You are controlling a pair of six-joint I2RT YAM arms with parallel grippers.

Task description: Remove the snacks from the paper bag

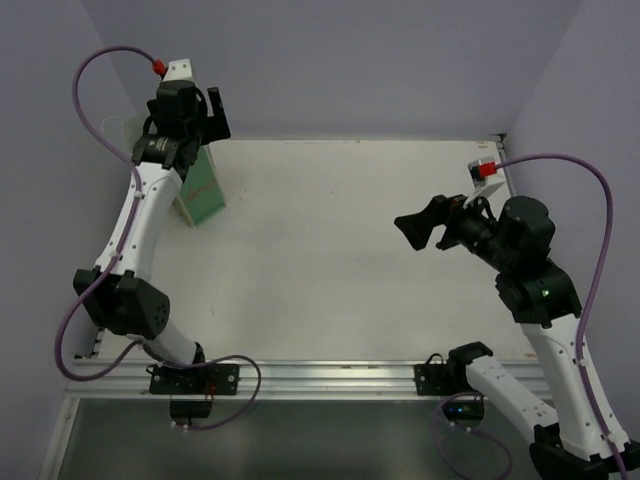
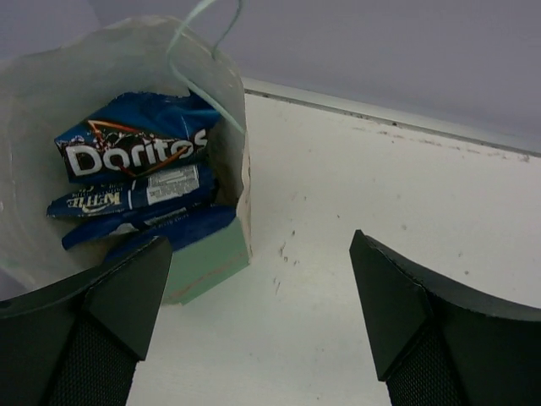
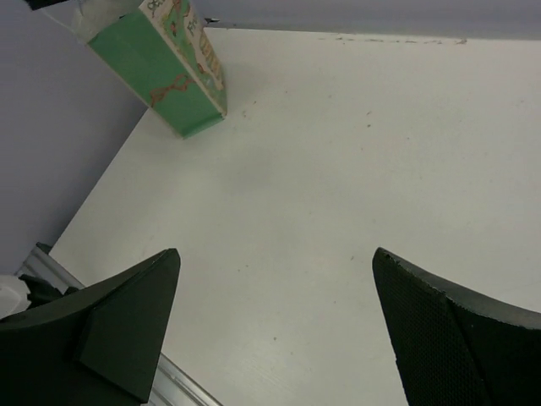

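Left gripper: jaws wide apart, nothing between them; hangs above the paper bag's open mouth, 1 finger over the bag's rim, the other out over bare table beside the bag.
Right gripper: jaws wide apart, empty; well apart from the paper bag, across the table from it, fingers aimed toward the bag's side.
Paper bag: mint-green outside, cream inside; stands at the table's far-left corner by the wall, long axis vertical with a slight lean in the top view, mouth facing up at the left wrist camera.
Handles: thin white string, looping up from the bag's far rim.
Doritos packet: dark blue, inside the bag, topmost in the left wrist view; long axis runs across the bag's mouth, logo reads left to right.
Blue chip bag: inside the bag, just beside the Doritos packet and touching it, long axis parallel to it.
Third blue packet: inside the bag, next below the blue chip bag, same lie, partly hidden by the rim.
Other packets: 4 seen in all; cannot tell if more sit deeper in the bag.
Table: white, bag sits on it.
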